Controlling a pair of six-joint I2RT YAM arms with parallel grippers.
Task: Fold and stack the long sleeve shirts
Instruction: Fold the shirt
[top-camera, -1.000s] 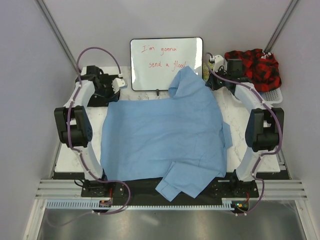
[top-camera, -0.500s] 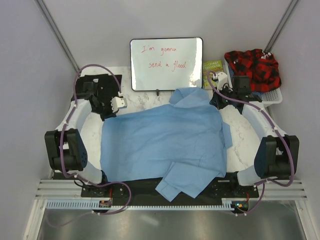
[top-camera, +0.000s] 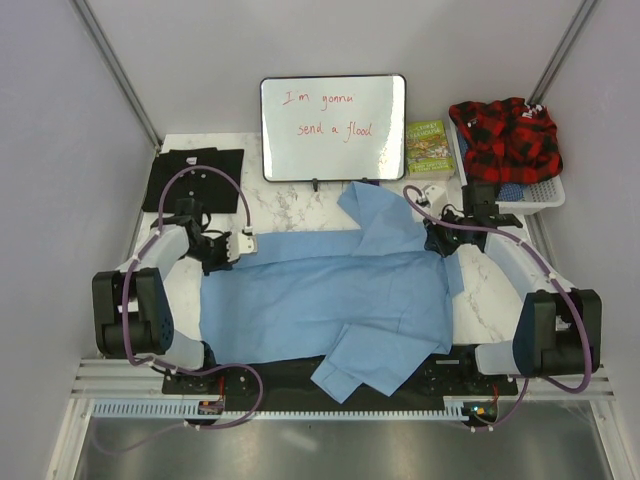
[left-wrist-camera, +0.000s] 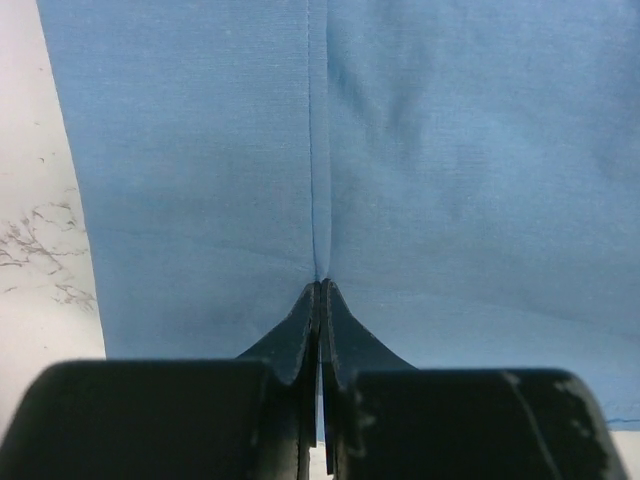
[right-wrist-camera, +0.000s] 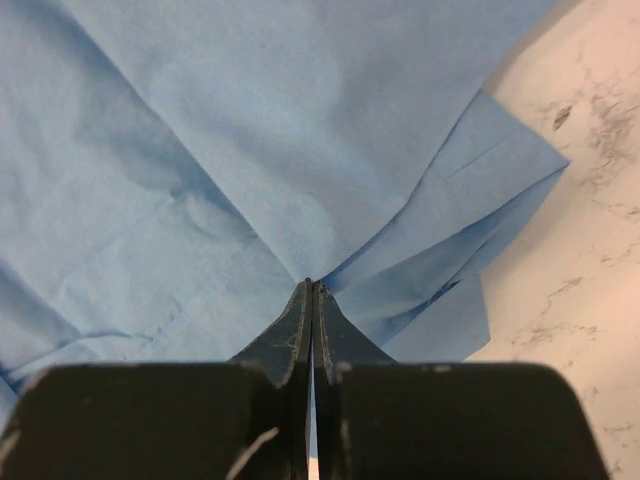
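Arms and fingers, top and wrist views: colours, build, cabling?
Both alike: left arm and right arm have white links with bulky black joint housings. A mauve cable loops along each. The fingers are matte black, tapering to thin tips, on a black block body.

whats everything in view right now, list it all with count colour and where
long sleeve shirt: 1, light blue, spread over the middle of the table, one part hanging off the near edge
black cloth: 1, black, flat at the far left corner; likely a folded shirt
whiteboard: 1, white with red writing, upright at the far edge
book: 1, green, just right of the whiteboard
plaid garment: 1, red and black, heaped in the basket
basket: 1, white, far right corner
table: 1, white marble
left fingers: 1 pair, black, shut on the shirt's far left edge
right fingers: 1 pair, black, shut on the shirt's far right side
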